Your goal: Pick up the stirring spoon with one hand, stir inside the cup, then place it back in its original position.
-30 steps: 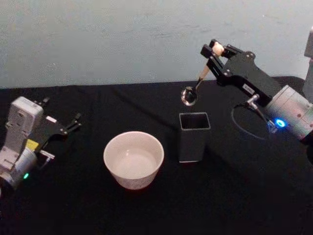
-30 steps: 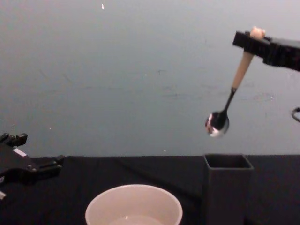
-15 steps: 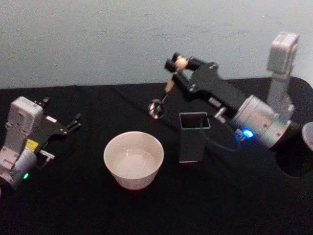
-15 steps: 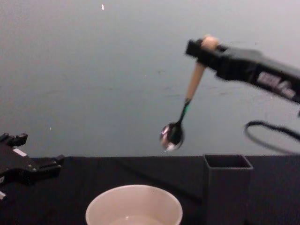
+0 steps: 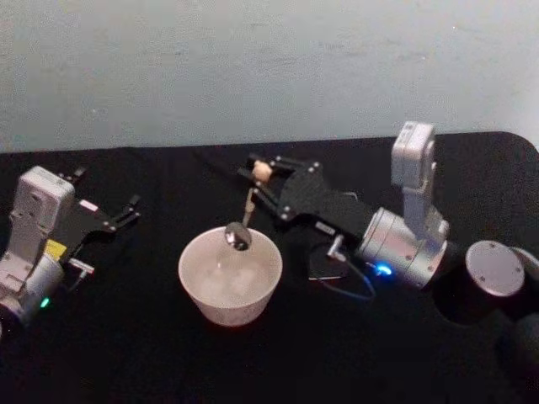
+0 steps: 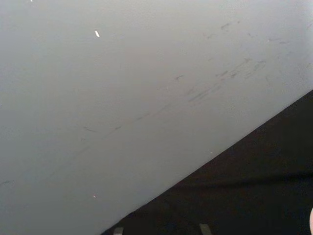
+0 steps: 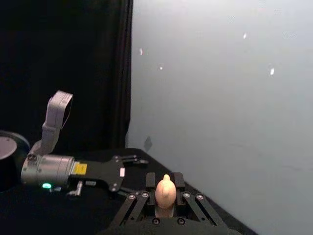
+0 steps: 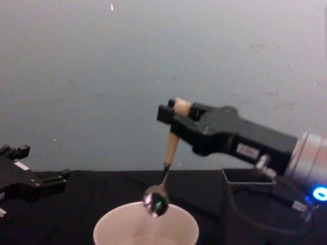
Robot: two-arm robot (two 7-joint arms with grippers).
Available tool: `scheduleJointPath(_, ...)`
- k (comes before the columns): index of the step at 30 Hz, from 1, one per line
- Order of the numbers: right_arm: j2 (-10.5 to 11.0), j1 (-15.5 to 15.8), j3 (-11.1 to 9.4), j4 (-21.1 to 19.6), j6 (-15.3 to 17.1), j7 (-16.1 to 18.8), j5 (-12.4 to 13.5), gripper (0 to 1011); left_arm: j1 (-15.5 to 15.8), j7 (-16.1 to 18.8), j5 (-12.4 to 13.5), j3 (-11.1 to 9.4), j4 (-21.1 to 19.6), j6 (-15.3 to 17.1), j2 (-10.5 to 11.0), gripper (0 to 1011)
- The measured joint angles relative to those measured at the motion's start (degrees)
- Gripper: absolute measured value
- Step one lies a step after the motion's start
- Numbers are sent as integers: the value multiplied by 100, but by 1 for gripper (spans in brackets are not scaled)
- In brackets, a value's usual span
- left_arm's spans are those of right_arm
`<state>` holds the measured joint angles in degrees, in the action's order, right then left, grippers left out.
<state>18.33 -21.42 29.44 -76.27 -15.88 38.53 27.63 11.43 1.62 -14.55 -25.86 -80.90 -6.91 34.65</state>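
My right gripper [image 5: 259, 173] is shut on the cream handle of the stirring spoon [image 5: 248, 208], just under its bear-head knob [image 7: 165, 188]. The spoon [image 8: 170, 147] hangs almost straight down. Its shiny bowl [image 8: 155, 201] sits at rim height over the wide cream-white cup [image 8: 113, 234], toward the far side of the cup [image 5: 227, 308]. The dark grey square holder [image 8: 233, 204] stands to the cup's right, mostly hidden behind the right arm; only its foot [image 5: 322, 268] peeks out in the head view. My left gripper [image 5: 126, 211] rests open at the table's left side.
A black cloth [image 5: 126, 353] covers the table and a pale wall [image 5: 253, 67] stands behind it. The right arm's silver wrist [image 5: 400, 248] and loose cable [image 5: 349, 290] lie low across the holder's spot. A grey round joint cap [image 5: 494, 268] sits at the right.
The right arm has swung left and down with the spoon, from above the holder to over the cup. The spoon's bowl has dropped to the cup's rim. The left arm has not moved.
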Motion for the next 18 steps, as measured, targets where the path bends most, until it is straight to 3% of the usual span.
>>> scheduleJointPath(12, -348, -224, 269, 838, -480, 110, -472, 213, -1, 0, 0, 0, 0, 0, 0, 1001)
scheduleJointPath(18, -459, -273, 303, 1087, -584, 32, -669, 213, 0, 0, 0, 0, 0, 0, 0, 1001)
